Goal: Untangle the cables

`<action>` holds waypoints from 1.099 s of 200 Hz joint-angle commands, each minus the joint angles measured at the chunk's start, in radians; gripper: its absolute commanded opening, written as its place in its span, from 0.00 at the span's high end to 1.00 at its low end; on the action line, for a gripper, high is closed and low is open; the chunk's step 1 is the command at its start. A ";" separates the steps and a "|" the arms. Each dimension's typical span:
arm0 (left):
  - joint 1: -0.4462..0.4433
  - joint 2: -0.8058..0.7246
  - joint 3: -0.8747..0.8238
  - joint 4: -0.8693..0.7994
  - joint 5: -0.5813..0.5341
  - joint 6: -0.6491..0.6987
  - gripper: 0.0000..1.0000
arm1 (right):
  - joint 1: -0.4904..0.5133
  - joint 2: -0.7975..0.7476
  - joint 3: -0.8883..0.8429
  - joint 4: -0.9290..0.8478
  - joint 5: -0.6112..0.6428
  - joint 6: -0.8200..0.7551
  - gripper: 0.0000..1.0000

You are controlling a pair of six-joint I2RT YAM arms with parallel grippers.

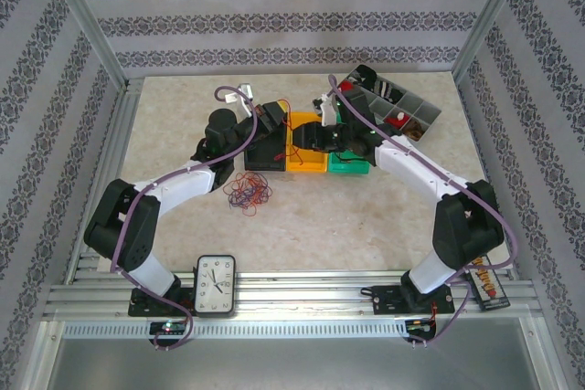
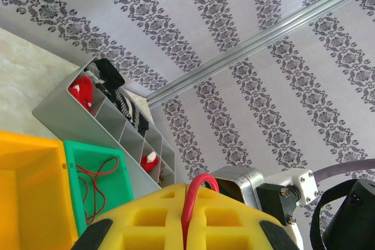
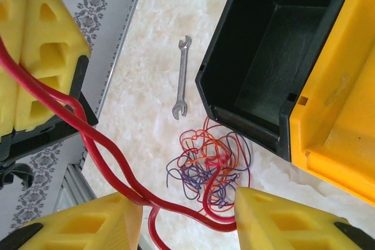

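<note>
Left fingers [image 2: 146, 218] are closed on one red cable [image 2: 196, 194]. Right fingers [image 3: 293, 218] stand apart, that cable passing between them ungripped. Other cables [image 3: 208, 171] lie tangled on the tabletop [image 3: 158, 39] beside the black bin [image 3: 269, 57]. Judged light, limp and springy; best taken as single strands near free ends.

No legible text, label or brand; the white dial of the black-framed rectangular clock [image 1: 217, 284] bears hour marks too small to read
</note>
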 commanded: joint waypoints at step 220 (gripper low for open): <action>-0.008 0.057 -0.045 0.138 -0.030 -0.014 0.92 | -0.128 -0.111 -0.146 0.178 0.171 0.209 1.00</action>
